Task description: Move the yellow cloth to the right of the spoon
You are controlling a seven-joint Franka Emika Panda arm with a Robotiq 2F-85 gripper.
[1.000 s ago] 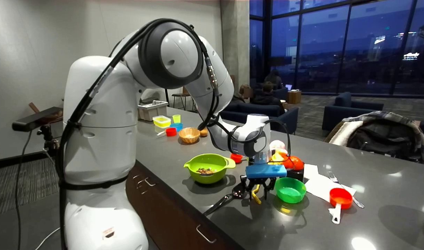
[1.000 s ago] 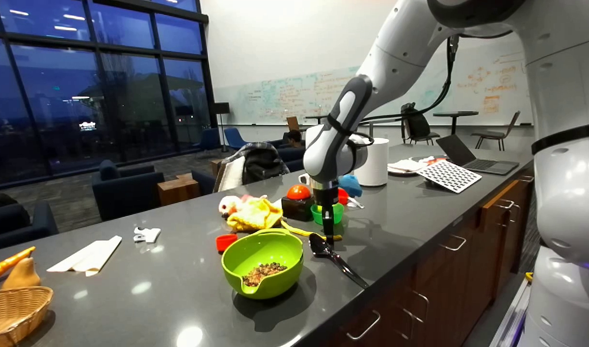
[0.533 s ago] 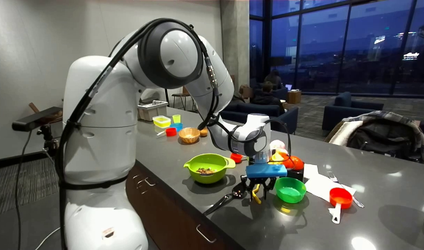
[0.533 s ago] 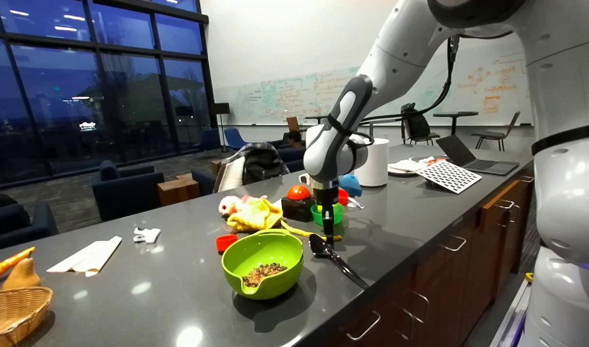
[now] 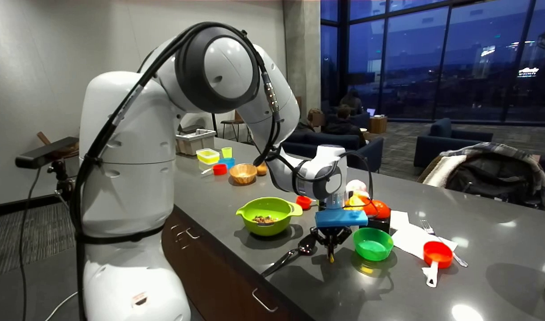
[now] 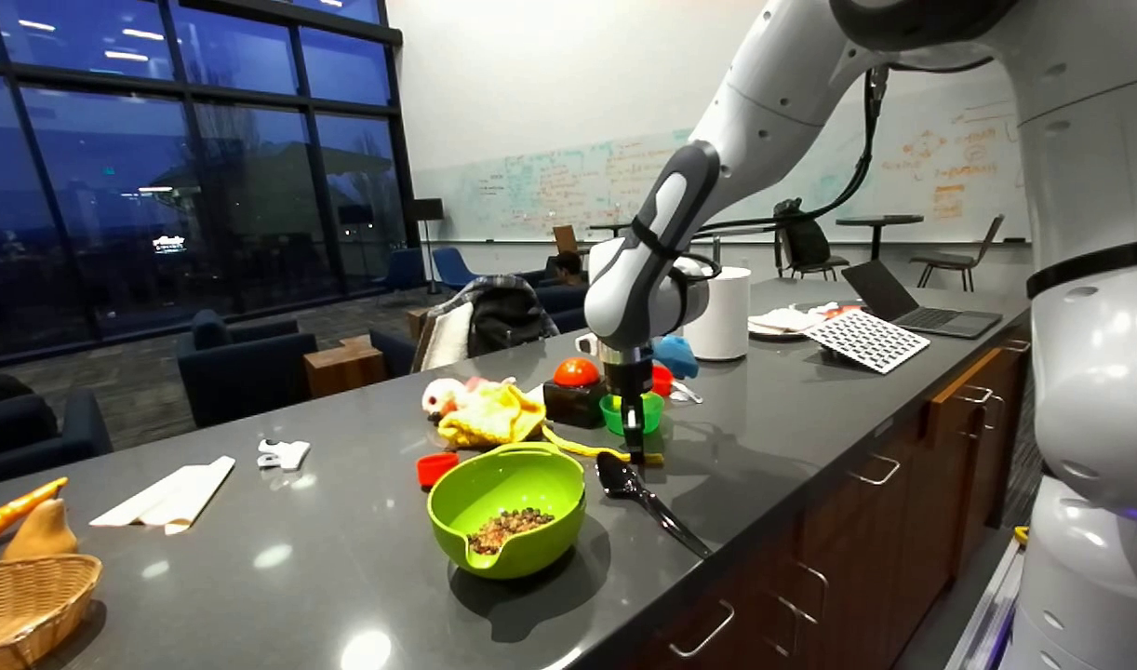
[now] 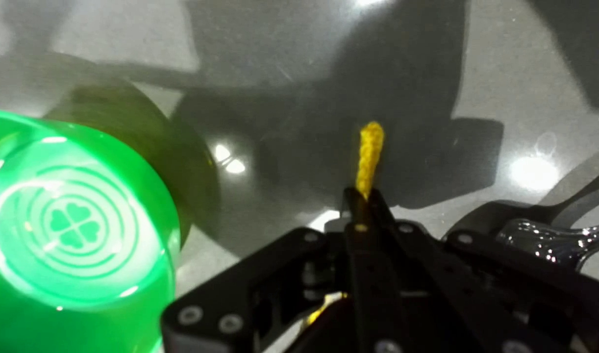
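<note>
Gripper [image 7: 362,198] with fingers together, clamped on the thin strand [image 7: 371,147] trailing from the yellow cloth [image 6: 492,416], whose bunched body lies toward the edge of the counter [image 6: 327,568] opposite the drawers [image 6: 829,521]. The spoon [image 6: 660,510] lies with its head near the fingertips, its handle reaching the drawer-side edge; the green bowl [image 5: 373,254] stands on the gripper's other side.

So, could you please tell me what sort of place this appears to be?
Likely an office lounge or break area, judging by the marked-up whiteboard, the armchairs and the tall windows.
</note>
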